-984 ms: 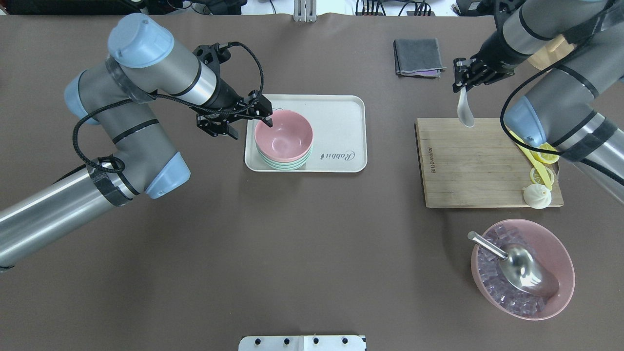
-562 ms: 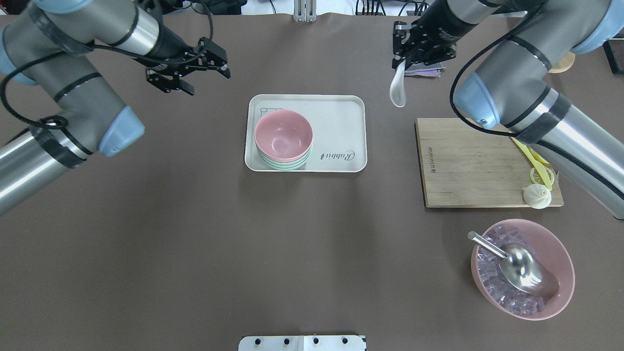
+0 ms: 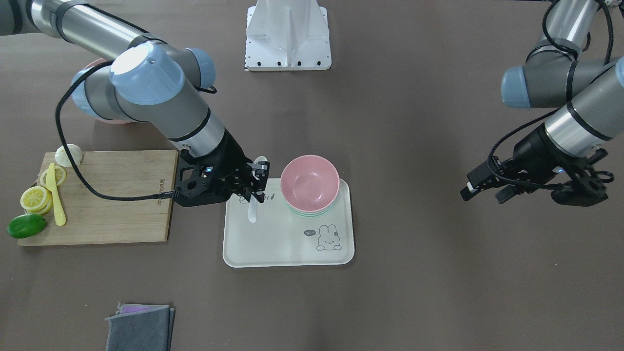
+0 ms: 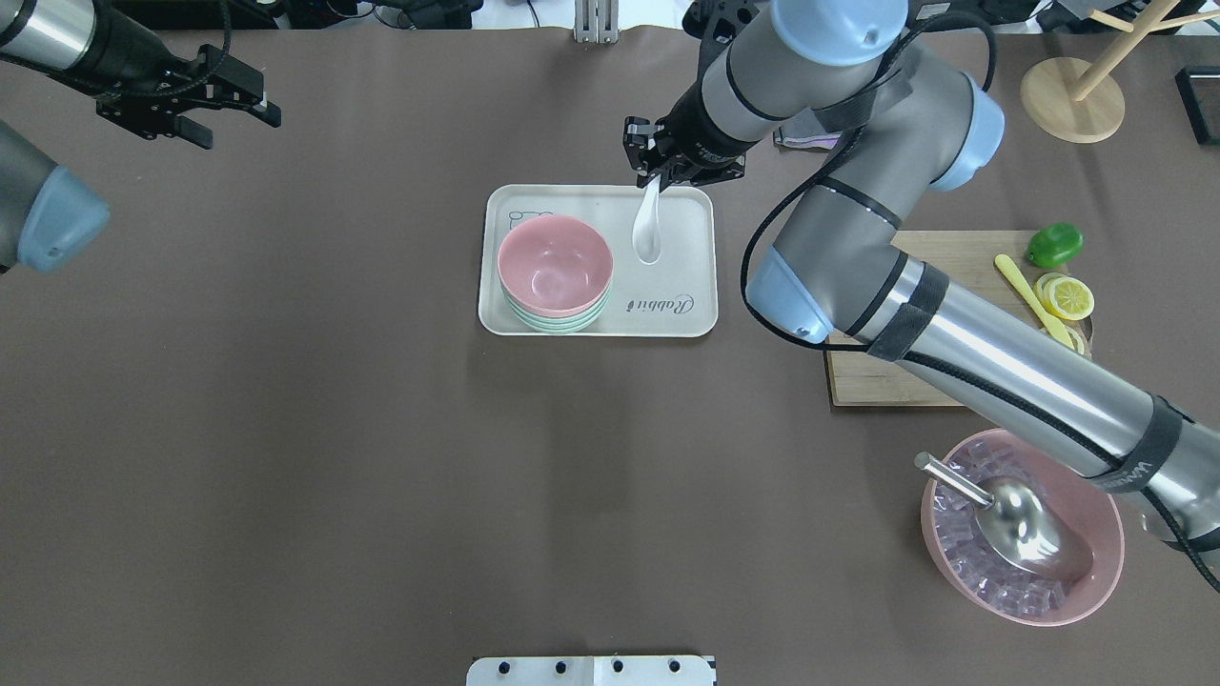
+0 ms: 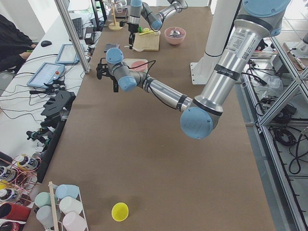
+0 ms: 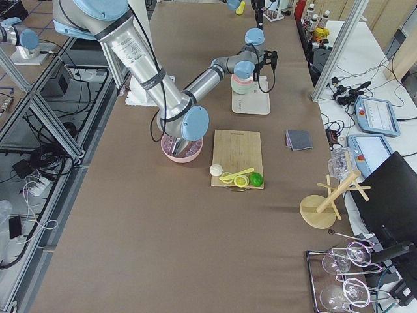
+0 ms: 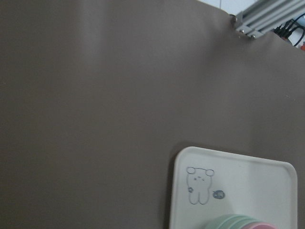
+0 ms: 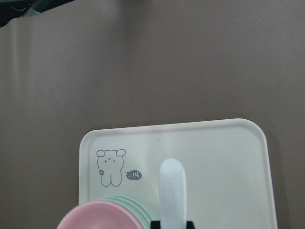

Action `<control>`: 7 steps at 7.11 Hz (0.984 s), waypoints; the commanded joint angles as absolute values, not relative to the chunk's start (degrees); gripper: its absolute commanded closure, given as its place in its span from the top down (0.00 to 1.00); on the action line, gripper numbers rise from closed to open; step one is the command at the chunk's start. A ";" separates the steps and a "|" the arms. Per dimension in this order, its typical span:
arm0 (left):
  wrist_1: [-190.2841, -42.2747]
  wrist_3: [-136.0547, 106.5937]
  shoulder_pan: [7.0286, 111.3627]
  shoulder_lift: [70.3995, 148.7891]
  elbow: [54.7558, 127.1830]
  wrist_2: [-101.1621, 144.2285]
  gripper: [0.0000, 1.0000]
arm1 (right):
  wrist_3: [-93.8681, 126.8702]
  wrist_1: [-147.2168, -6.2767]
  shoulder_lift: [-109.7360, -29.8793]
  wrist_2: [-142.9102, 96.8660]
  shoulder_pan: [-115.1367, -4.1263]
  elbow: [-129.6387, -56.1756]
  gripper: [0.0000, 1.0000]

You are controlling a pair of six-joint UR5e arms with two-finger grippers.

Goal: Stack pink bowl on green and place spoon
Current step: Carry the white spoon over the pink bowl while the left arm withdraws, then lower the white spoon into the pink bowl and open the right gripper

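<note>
A pink bowl sits nested on a stack of green bowls on the left part of a white tray. My right gripper is shut on the handle of a white spoon. The spoon hangs head down over the tray, just right of the bowls. I cannot tell whether it touches the tray. The front view shows the spoon beside the pink bowl. The right wrist view shows the spoon over the tray. My left gripper is open and empty, far back left.
A cutting board right of the tray holds a lime, lemon slices and a yellow knife. A big pink bowl of ice with a metal scoop stands front right. A wooden stand is back right.
My right gripper has carried the spoon left, from above the cutting board to above the tray. My left gripper has left the pink bowl's rim and drawn back to the far left.
</note>
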State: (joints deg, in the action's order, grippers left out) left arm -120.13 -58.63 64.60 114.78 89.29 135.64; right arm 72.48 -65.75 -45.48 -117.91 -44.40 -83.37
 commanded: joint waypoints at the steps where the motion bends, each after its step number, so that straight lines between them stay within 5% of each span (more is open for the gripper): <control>1: -120.32 -57.83 64.69 113.82 88.95 135.53 0.98 | 72.95 -64.60 -42.99 -115.58 -41.76 -81.22 0.00; 6: -120.94 -57.74 64.69 113.82 87.71 135.53 0.99 | 72.95 -61.00 -38.94 -111.62 -38.85 -76.03 0.00; 7: -120.94 -57.74 64.60 113.82 87.71 135.53 0.98 | 72.17 -61.00 -39.02 -111.62 -38.85 -76.03 0.93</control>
State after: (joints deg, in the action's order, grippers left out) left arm -120.93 -57.75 64.65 113.81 87.73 135.53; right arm 72.76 -61.24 -39.02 -111.67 -38.90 -76.19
